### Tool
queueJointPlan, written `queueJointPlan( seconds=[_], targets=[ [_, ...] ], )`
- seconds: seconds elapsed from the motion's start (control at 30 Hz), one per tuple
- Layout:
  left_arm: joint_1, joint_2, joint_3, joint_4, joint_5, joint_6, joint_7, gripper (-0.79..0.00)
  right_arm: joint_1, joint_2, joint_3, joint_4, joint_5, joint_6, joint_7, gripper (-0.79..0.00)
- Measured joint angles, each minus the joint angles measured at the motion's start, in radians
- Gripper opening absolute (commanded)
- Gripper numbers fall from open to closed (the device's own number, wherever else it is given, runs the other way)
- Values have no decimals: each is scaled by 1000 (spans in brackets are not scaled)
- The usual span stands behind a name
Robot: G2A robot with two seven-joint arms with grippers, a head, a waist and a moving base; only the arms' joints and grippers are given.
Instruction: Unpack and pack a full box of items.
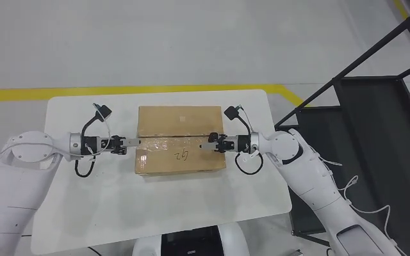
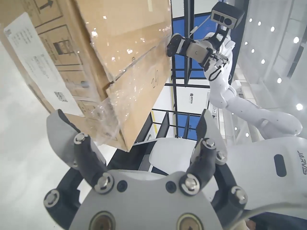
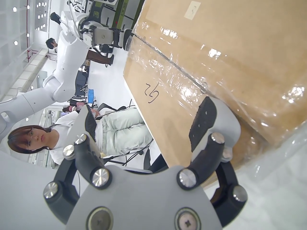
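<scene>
Box [image 1: 181, 137], top, near half: handwritten black mark [image 3: 152, 93] of two characters. One is a 2; the other may be a 4 or a 6, cannot tell.

Top, far half: small pale sticker [image 3: 193, 10] with a single handwritten squiggle, perhaps a 3.

Left end face: pair of arrows [image 2: 44, 3] in a printed frame, more framed pictograms beside it. White label [image 2: 36, 65] alongside, its fine print too small to read. Small square code [image 2: 60, 96] at one corner of the label.

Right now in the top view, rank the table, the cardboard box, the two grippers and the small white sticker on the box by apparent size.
1. table
2. cardboard box
3. left gripper and right gripper: look alike, not ranked
4. white sticker
</scene>
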Motion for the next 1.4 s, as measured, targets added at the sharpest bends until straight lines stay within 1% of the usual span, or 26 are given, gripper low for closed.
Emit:
queueJointPlan(
  seconds=[0.2,0.33,0.5,0.6,0.77,1.07,1.37,1.4],
  targets=[
    [1,-2,-8,-16,-26,-37,21,0,-2,1,-2,-4,-1,-2,-3,0],
    [-4,-8,3,-17,-59,-55,19,0,-2,2,-2,-5,-1,0,-5,0],
    [-11,-16,11,-24,-105,-109,32,0,-1,3,-4,-3,0,1,-4,0],
    [-13,-19,18,-29,-115,-120,32,0,-1,3,-5,-2,0,0,-5,0],
    [-22,-25,43,-14,-105,-104,27,0,0,4,-7,0,0,-4,-8,0],
    [-43,-43,86,11,-168,-118,6,0,-1,6,-6,3,2,-7,-10,0],
    [-72,-49,122,28,-76,-62,-15,0,2,7,-10,4,2,-9,-10,0],
    [-76,-50,123,28,-69,-59,-20,-25,2,7,-11,5,2,-9,-10,0]
  ],
)
